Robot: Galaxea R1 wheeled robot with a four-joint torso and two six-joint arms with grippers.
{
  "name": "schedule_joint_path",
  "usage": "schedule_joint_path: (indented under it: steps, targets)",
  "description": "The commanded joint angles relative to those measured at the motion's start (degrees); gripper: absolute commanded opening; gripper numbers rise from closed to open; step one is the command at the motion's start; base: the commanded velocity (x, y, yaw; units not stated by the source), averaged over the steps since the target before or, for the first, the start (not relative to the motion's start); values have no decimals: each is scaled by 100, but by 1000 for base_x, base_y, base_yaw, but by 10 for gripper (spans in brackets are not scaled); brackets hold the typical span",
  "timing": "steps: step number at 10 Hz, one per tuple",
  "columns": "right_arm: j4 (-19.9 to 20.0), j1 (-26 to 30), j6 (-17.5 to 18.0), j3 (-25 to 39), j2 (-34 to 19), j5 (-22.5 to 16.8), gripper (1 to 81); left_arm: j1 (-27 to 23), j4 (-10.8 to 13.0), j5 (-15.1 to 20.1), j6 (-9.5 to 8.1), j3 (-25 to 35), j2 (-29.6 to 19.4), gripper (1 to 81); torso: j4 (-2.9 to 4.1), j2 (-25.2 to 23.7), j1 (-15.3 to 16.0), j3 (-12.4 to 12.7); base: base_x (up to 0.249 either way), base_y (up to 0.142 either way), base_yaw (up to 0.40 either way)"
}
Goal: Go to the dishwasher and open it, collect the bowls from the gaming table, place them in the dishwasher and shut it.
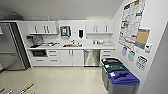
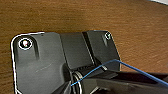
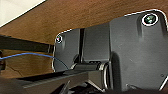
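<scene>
Under counter: dishwasher (image 1: 91,57) shut | bins (image 1: 120,76) beside right wall | hands' state: cannot tell

One dishwasher (image 1: 91,57) sits under the counter (image 1: 75,47) at about five o'clock. Three bins stand at four o'clock — one black-lidded (image 1: 110,61), one green-lidded (image 1: 116,67), one blue-lidded (image 1: 123,77). One refrigerator (image 1: 11,46) stands at nine o'clock — several posters hang at two.

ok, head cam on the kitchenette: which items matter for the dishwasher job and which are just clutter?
Job:
- dishwasher, steel front, door shut, under the counter beside the white cabinets

Clutter:
- fridge
- sink on the counter
- three bins along the wall, nearest has a blue lid
- posters on the wall
</scene>
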Motion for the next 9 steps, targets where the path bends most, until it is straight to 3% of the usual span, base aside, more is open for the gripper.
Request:
schedule_joint_path:
  steps: [1, 9]
  targets:
    - [-90, 273, -29, 75, -70, -273, 811, -347, -32, 312, 18, 85, -82, 811, 0, 0, 0, 0, 162, 0, 0]
    - [-99, 282, -38, 67, -62, -282, 811, -339, -41, 312, 18, 85, -99, 811, 0, 0, 0, 0, 162, 0, 0]
